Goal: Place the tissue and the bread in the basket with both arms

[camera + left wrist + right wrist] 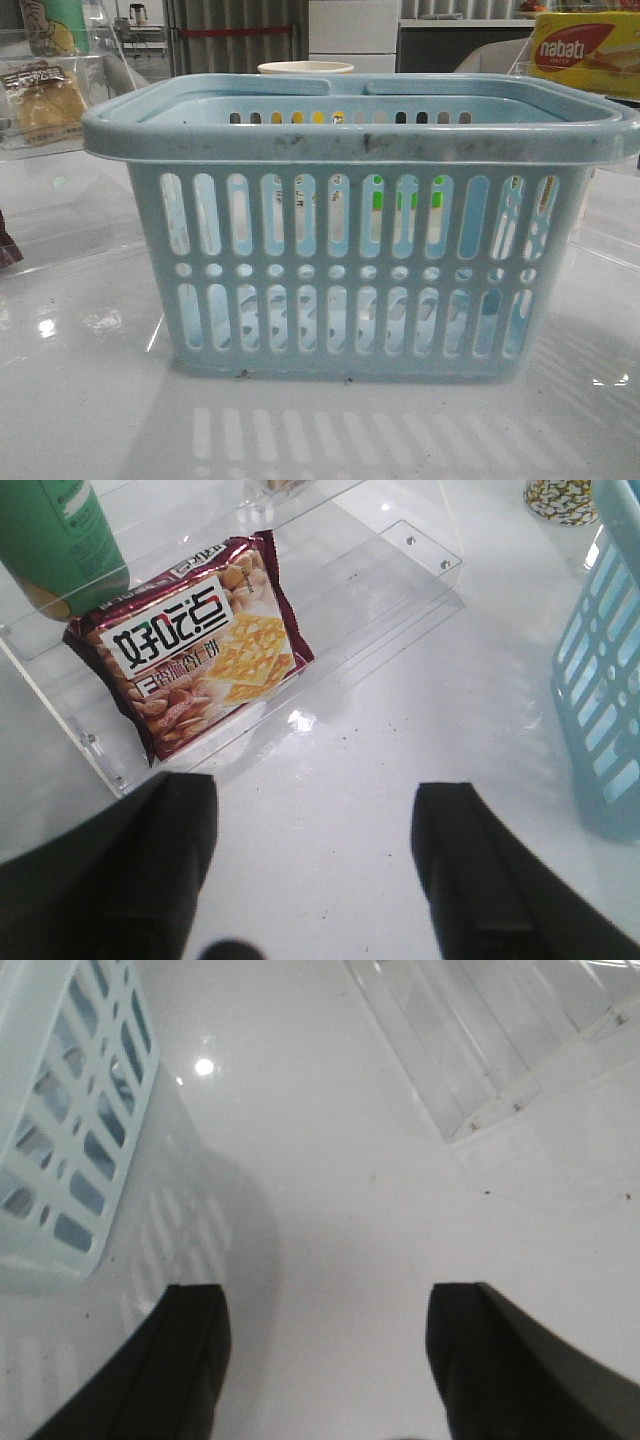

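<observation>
The pale blue basket [350,225] stands in the middle of the table and fills the front view. Its side also shows in the left wrist view [605,690] and in the right wrist view [70,1130]. The bread [45,100] lies in its clear wrapper on a clear shelf at the far left. The tissue is not in view. My left gripper [315,785] is open and empty over bare table, between the left shelf and the basket. My right gripper [325,1290] is open and empty over bare table on the basket's other side. Neither gripper shows in the front view.
A maroon cracker packet [190,645] and a green tube [55,540] lie on a clear acrylic shelf [400,590] ahead of my left gripper. Another acrylic shelf [480,1050] lies ahead of my right gripper. A yellow nabati box [585,50] sits at the back right, a paper cup [305,68] behind the basket.
</observation>
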Controlling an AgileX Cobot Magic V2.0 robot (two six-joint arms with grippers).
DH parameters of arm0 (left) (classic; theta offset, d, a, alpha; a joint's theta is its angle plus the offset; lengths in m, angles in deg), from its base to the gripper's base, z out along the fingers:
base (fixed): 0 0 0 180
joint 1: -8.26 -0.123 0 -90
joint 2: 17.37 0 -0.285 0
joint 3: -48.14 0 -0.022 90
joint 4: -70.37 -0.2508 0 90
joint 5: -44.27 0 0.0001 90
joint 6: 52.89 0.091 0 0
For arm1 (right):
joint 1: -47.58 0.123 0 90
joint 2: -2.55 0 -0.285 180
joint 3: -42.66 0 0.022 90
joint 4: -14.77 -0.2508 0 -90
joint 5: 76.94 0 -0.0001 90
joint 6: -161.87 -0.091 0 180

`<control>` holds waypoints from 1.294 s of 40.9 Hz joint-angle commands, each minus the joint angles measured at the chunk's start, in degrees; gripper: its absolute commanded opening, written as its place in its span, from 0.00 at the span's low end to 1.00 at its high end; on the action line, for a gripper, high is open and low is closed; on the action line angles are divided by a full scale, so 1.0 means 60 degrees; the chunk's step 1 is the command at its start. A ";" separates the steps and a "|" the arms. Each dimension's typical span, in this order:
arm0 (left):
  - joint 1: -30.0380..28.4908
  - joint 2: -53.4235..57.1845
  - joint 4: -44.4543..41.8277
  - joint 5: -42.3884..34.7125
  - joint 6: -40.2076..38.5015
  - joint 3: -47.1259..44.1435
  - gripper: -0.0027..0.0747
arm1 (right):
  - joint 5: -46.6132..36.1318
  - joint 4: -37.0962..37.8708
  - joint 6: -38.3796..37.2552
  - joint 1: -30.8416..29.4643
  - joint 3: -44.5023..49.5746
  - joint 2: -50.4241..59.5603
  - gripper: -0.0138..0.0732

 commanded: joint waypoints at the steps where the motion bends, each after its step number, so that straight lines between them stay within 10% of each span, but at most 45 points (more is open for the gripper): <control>1: 0.0070 -0.0056 -0.0022 -0.0639 -0.0074 0.0322 0.72 | -0.0833 0.0015 0.0006 -0.0504 -0.0913 -0.0562 0.75; 38: 0.0070 -0.0100 -0.0022 -0.0639 -0.0074 0.0322 0.72 | -0.1169 0.0210 0.0017 -0.1709 -0.7848 -0.7765 0.75; 53: 0.0070 -0.0100 -0.0022 -0.0639 -0.0074 0.0322 0.72 | -0.1017 0.0337 0.0017 -0.1636 -0.7935 -0.7455 0.31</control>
